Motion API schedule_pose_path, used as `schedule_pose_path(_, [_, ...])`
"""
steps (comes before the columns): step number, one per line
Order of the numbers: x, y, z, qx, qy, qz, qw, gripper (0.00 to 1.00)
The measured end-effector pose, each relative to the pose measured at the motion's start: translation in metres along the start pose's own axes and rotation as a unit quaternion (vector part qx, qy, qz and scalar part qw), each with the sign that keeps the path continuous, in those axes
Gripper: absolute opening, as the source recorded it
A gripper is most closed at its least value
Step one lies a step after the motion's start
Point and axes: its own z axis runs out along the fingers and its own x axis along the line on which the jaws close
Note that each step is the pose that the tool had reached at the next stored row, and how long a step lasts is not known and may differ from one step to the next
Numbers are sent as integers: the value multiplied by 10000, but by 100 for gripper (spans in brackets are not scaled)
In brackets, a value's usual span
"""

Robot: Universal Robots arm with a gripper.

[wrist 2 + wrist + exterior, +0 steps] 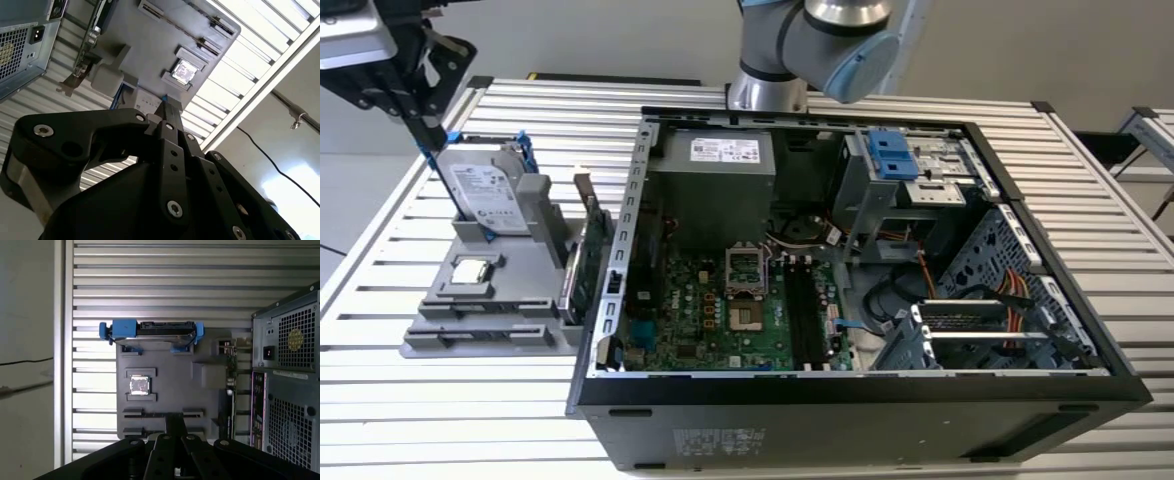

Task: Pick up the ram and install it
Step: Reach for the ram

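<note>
First wrist view, ram (155, 413) a thin dark edge-on strip, hand (175, 421) closed, empty.

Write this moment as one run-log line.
gripper: shut, holds nothing | place: over grey fixture beside open computer case | hard drive: upright in fixture

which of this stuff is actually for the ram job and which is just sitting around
For the job: gripper, memory slots, open computer case.
Lying about, all on the grey holder: hard drive in blue frame, green card with bracket, processor chip.
</note>
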Motion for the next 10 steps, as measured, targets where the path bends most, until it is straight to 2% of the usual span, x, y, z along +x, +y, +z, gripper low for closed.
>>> schedule_pose_path(10, [0,-97,-5,0,2,0,10000,0])
